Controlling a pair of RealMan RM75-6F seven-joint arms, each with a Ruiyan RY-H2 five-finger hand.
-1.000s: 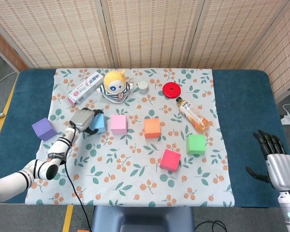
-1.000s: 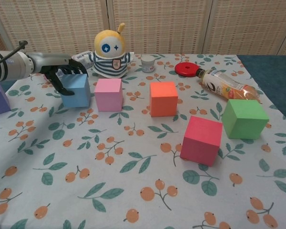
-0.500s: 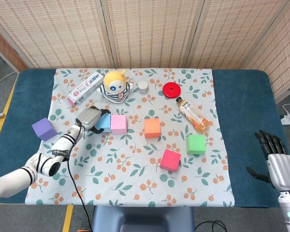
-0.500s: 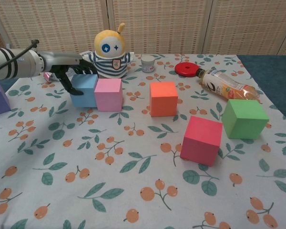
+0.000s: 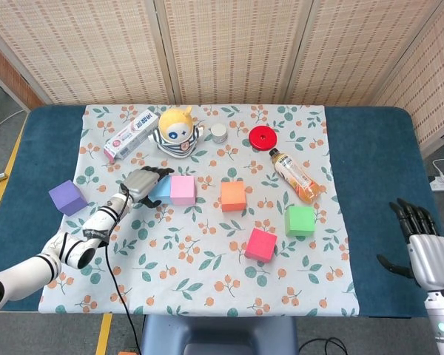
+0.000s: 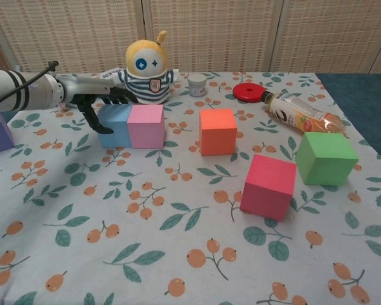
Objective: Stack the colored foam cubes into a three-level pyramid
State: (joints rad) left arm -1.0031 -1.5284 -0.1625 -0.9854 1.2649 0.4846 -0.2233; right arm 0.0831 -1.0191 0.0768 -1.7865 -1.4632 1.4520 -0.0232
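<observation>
Woven reed screens back a blue-topped table (image 5: 370,155) covered by a floral cloth (image 5: 207,251), on which the cubes lie spread in one layer. The left hand (image 5: 142,184), its grip loosened, reaches around the blue cube (image 6: 116,124) from the robot's left side, with dark fingers (image 6: 108,95) along its back side; the blue cube stands flush against the pink cube (image 6: 145,125), beginning a base row. The orange cube (image 6: 217,130) stands apart to the right of that pair, the red cube (image 6: 268,185) and green cube (image 6: 326,157) lie nearer the front right, and the purple cube (image 5: 67,197) sits well apart at the left cloth edge. The right hand (image 5: 422,248) hangs released, fingers apart, off the table's right corner. To finish this step well, align the blue cube's front face with the pink cube's, then loosen the fingers further and lift straight up so the soft foam is not dragged out of line. The thumb is at the near front face, as the chest view shows. A doll, toothpaste box, bottle and red lid lie behind; keep the withdrawal path clear of them.
</observation>
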